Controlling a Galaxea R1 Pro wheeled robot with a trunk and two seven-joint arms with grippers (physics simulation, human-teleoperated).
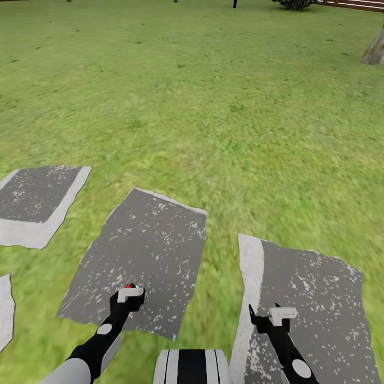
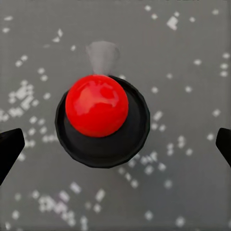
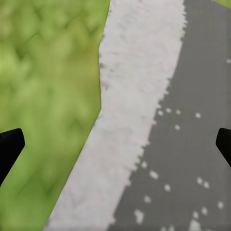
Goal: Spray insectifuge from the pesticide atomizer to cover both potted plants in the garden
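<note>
- The left gripper [image 1: 129,292] hangs low over a dark grey stepping stone [image 1: 144,256] speckled with white, set in the green lawn [image 1: 213,106].
- In the left wrist view a black disc [image 2: 103,139] carrying a glossy red ball [image 2: 96,105] sits between the 2 black fingertips [image 2: 8,147], which stand wide apart at the picture's edges; the left gripper is open and touches neither.
- What that disc and ball belong to I cannot tell.
- The right gripper [image 1: 274,314] hangs over the pale border of another grey stone [image 1: 314,298], just beside the grass.
- In the right wrist view its 2 fingertips [image 3: 9,144] are spread far apart with nothing between them, so the right gripper is open and empty, with grass [image 3: 48,96] under one finger and stone [image 3: 192,144] under the other.
- More stones [image 1: 37,197] lie in the grass beyond the left gripper.
- Far ahead of the right gripper stand a tree trunk [image 1: 373,50], a dark bush [image 1: 294,4] and a strip of brown fence [image 1: 354,4].
- The sprayer bottle and the potted plants cannot be made out anywhere on the lawn.
</note>
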